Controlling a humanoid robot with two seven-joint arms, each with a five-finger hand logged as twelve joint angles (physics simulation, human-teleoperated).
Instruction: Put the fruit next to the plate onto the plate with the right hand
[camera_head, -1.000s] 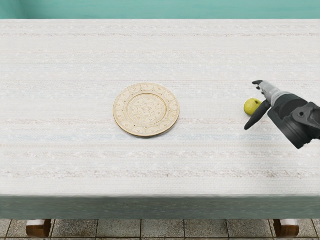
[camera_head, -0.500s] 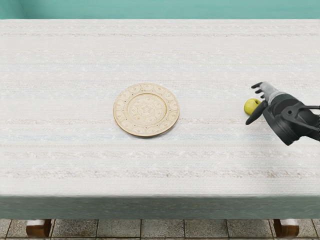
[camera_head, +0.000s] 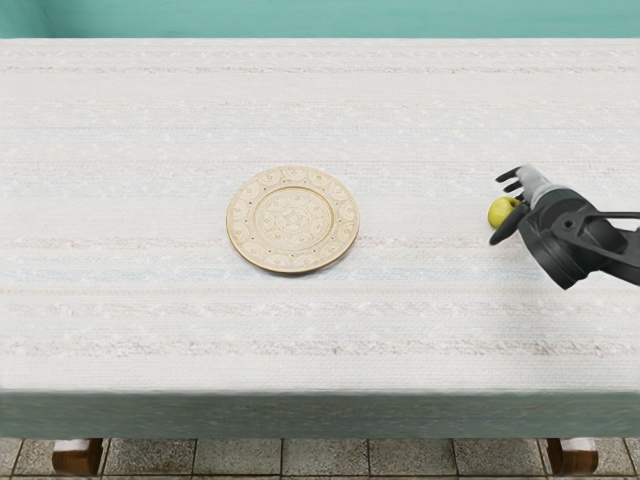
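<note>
You have the plate (camera_head: 292, 218) lying flat a little left of the desk's (camera_head: 140, 310) middle, cream with an ornate raised pattern and nothing on it. From the plate towards 3 o'clock there is only bare pale cloth; nothing stands in the way between it and the fruit (camera_head: 502, 210). The fruit, small and yellow-green, sits on the desk well apart from the plate, at the plate's 3 o'clock. Your right hand (camera_head: 527, 198) comes in from the right edge and wraps the fruit from its 3 o'clock side, hiding part of it. You cannot tell from this view whether the hand already grips the fruit or only cups it.

Against half a second ago, the hand has slid towards 9 o'clock and covers more of the fruit. The fruit and plate lie where they were.
</note>
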